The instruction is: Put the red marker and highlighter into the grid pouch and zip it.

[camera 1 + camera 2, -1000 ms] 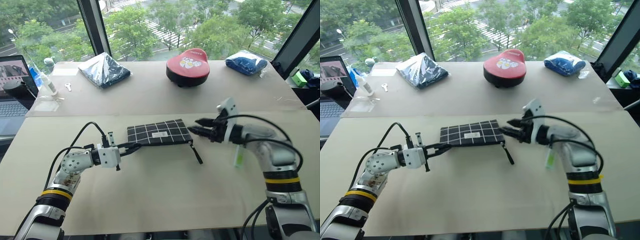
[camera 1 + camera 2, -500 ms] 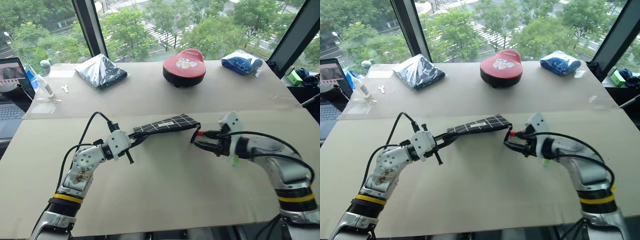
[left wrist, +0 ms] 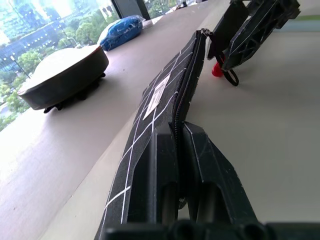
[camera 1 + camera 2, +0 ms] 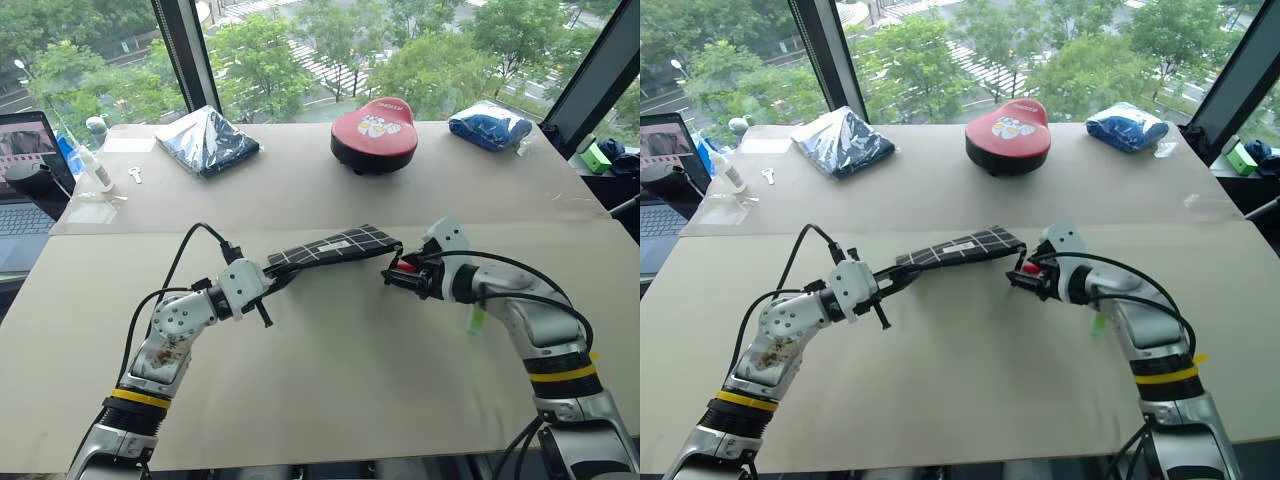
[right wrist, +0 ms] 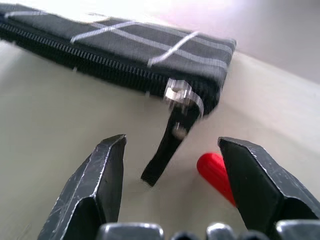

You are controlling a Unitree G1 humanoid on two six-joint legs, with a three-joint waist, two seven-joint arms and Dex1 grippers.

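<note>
A: Where is the pouch (image 4: 335,246) now?

B: It is up off the table (image 4: 330,380). The left claw (image 4: 268,283) is pinched tight on one short end of the pouch and holds it out flat in the air.

A: And the right claw (image 4: 1022,279)?

B: It is at the other end of the pouch. Its fingers are spread apart and hold nothing. The zip cord (image 5: 167,150) hangs down from the pouch, right between them.

A: Is the zip open?

B: I cannot tell. The puller sits at the end near the right claw.

A: Where is the marker (image 5: 216,173)?

B: Its red cap lies on the table just under that end of the pouch, next to the cord. The green highlighter (image 4: 477,320) lies on the table past the right arm, further from the pouch.

A: How will the pouch feel to hold?

B: I think it is soft cloth and light. It droops a bit away from the left claw, so it may flop or twist when pulled.

A: So where should the right claw grab?

B: The cord, I think. It is thin, floppy and swings, so it could slip out. The claw should close on it near the metal puller and pull straight along the zip.
</note>
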